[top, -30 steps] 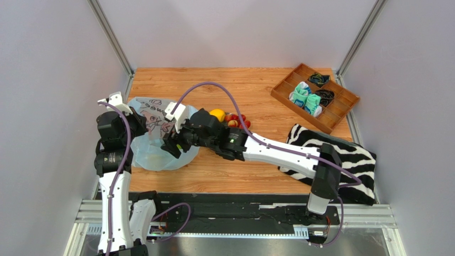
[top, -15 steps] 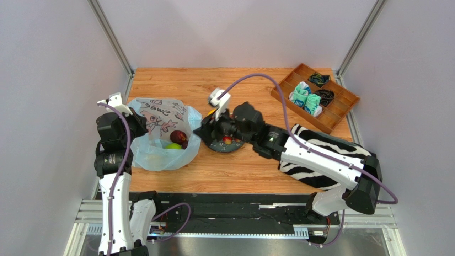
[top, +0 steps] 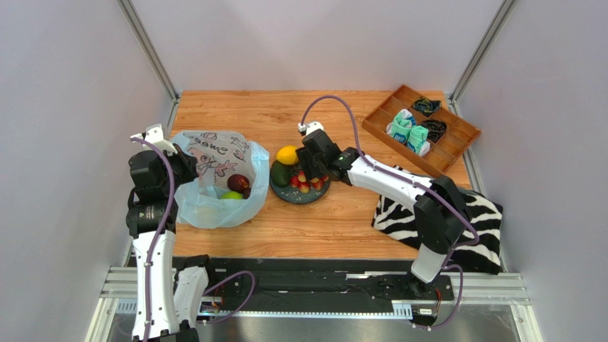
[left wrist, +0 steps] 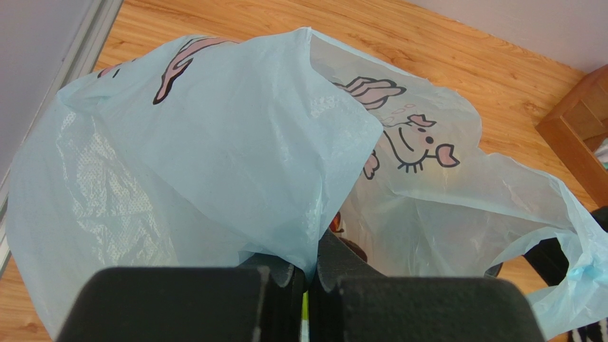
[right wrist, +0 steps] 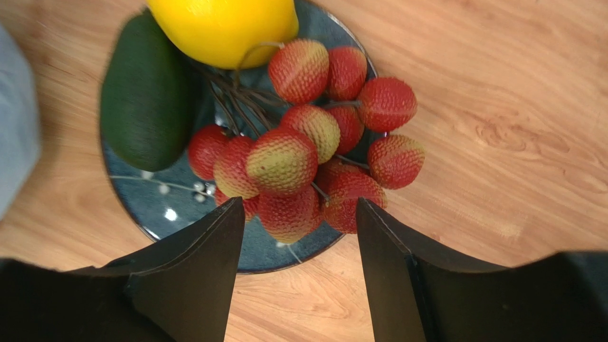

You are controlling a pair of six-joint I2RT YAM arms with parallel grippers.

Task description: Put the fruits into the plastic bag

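The pale blue plastic bag (top: pixel 214 182) lies open at the left and fills the left wrist view (left wrist: pixel 235 142). A dark red round fruit (top: pixel 240 184) and a green apple (top: pixel 230 195) lie inside it. My left gripper (left wrist: pixel 310 267) is shut on the bag's rim. A dark plate (top: pixel 314 195) holds a yellow lemon (top: pixel 288 154), a dark green fruit (top: pixel 280 173) and a bunch of small red fruits (top: pixel 307 183). My right gripper (right wrist: pixel 296 214) is open just above the red bunch (right wrist: pixel 307 164), beside the lemon (right wrist: pixel 221 28) and green fruit (right wrist: pixel 143 92) on the plate (right wrist: pixel 164 206).
A wooden compartment tray (top: pixel 421 130) with socks stands at the back right. A zebra-striped cloth (top: pixel 442 210) lies at the right under the right arm. Grey walls close in both sides.
My right gripper has left the bag and swung right to the plate, now open over the red fruits. The dark red fruit and green apple now show in the bag. The left arm held still.
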